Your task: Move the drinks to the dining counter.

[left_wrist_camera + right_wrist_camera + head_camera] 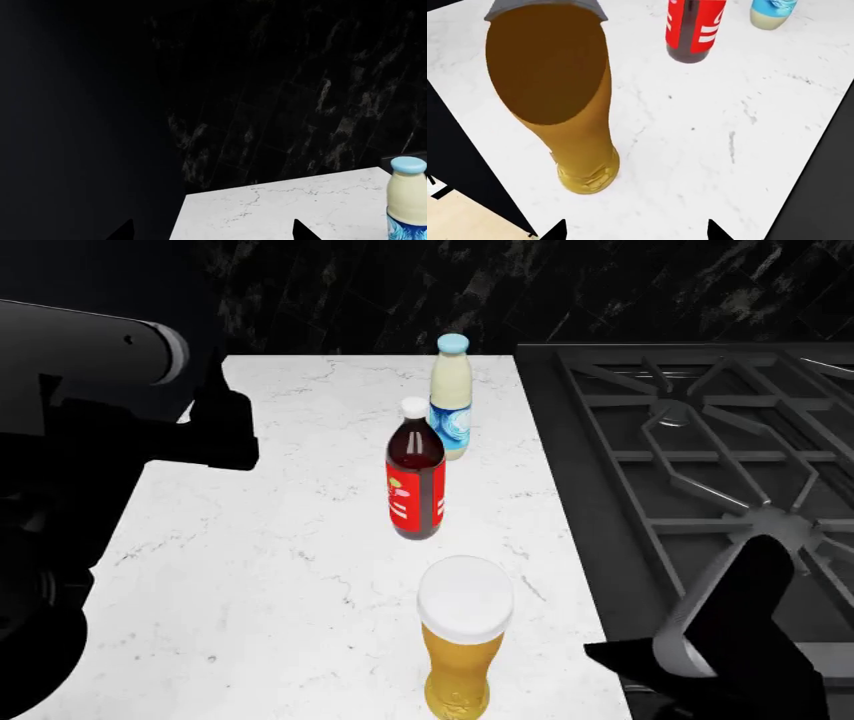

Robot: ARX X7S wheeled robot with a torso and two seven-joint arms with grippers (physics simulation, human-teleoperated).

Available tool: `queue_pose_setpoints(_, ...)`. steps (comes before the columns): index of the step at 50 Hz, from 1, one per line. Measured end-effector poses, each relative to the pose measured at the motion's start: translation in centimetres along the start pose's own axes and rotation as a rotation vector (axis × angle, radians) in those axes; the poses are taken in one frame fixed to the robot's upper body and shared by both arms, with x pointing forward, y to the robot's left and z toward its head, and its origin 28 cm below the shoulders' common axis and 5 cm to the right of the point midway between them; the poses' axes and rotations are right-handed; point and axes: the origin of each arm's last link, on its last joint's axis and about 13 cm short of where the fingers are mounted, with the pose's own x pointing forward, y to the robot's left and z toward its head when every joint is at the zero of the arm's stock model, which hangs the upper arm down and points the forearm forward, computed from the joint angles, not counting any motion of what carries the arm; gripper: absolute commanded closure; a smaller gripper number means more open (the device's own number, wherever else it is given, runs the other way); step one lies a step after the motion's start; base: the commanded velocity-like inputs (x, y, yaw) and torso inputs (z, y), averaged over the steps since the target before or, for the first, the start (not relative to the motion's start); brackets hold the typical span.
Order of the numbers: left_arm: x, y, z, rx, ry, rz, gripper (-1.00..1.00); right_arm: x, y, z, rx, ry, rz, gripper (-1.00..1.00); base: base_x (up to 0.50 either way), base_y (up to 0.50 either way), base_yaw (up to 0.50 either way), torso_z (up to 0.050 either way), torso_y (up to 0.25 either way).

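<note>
Three drinks stand in a row on a white marble-look top (267, 570) beside a stove. Nearest is a tall glass of amber beer (465, 660) (577, 125) with white foam. Behind it stand the dark cola bottle (415, 480) (694, 30) with a red label, then the cream bottle (451, 405) (407, 200) (770, 12) with a blue cap. My left gripper (213, 231) is open over the top's far left edge, well left of the cream bottle. My right gripper (635, 231) is open with nothing between its fingers, low and just right of the beer. The dining counter is out of view.
A black gas stove (694, 440) with iron grates adjoins the top on the right. A black marbled wall (400, 290) runs behind. In the right wrist view the top's front edge drops past a dark side to a pale floor (467, 220).
</note>
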Motion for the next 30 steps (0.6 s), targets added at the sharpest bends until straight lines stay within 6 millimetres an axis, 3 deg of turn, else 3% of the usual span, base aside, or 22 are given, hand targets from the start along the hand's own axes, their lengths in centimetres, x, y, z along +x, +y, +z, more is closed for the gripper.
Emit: queue_pose_setpoints(30, 0.0, 0.0, -0.1, 0.001, 0.002, 0.001, -1.00, 1.3, 0.8, 1.0, -0.072, -0.052, 0.088, -1.00, 0.00, 0.00, 0.00, 0.000, 0.000)
